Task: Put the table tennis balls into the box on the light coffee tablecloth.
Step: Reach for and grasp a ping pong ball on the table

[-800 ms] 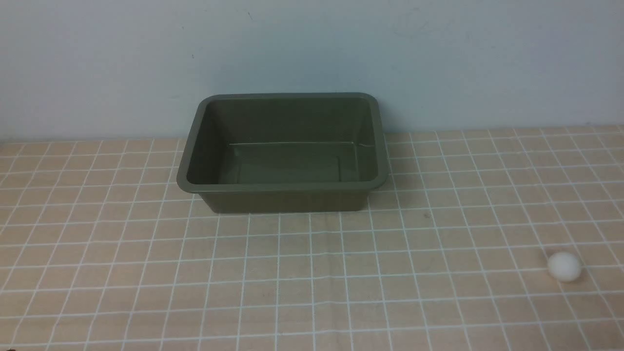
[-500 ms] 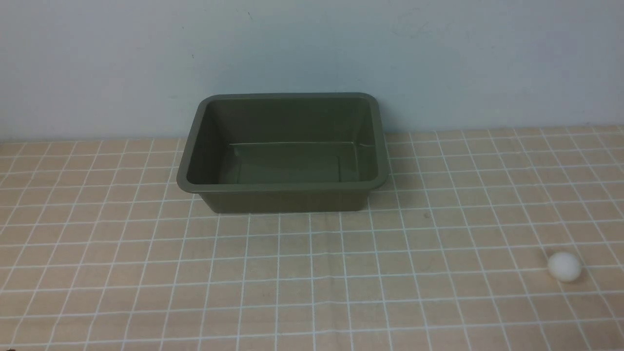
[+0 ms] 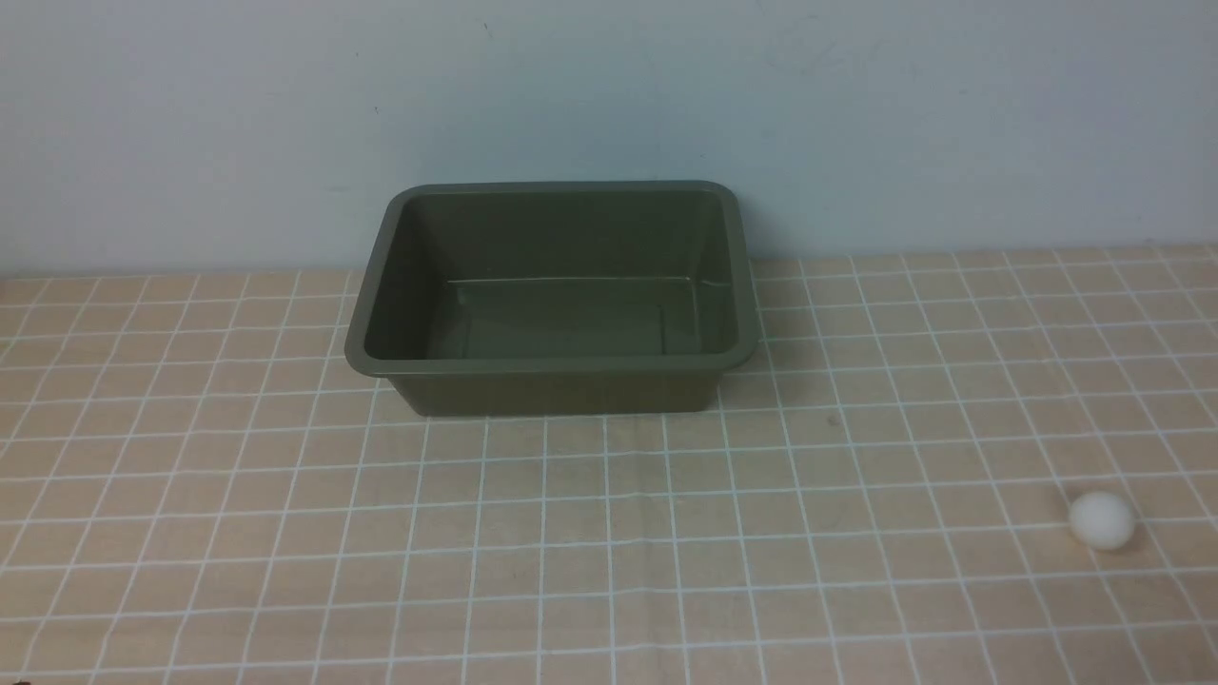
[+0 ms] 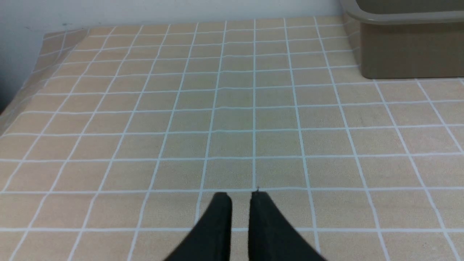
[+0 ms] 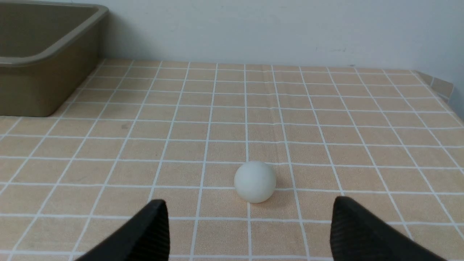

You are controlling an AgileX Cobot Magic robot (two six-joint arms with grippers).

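A single white table tennis ball [image 3: 1102,520] rests on the light coffee tablecloth [image 3: 609,533] at the near right. The dark olive box [image 3: 557,364] stands empty at the back centre against the wall. Neither gripper shows in the front view. In the right wrist view my right gripper [image 5: 248,204] is open and well above the cloth, and the ball [image 5: 255,182] lies well ahead of and below its tips, centred between them and touching neither. The box [image 5: 43,58] is farther off to one side. My left gripper [image 4: 241,195] is shut on nothing above bare cloth, with the box's corner [image 4: 409,47] well ahead.
A pale wall [image 3: 609,114] rises directly behind the box. The cloth's edge drops away at the corner [image 5: 440,85] beyond the ball, and in the left wrist view at its other side edge [image 4: 32,87].
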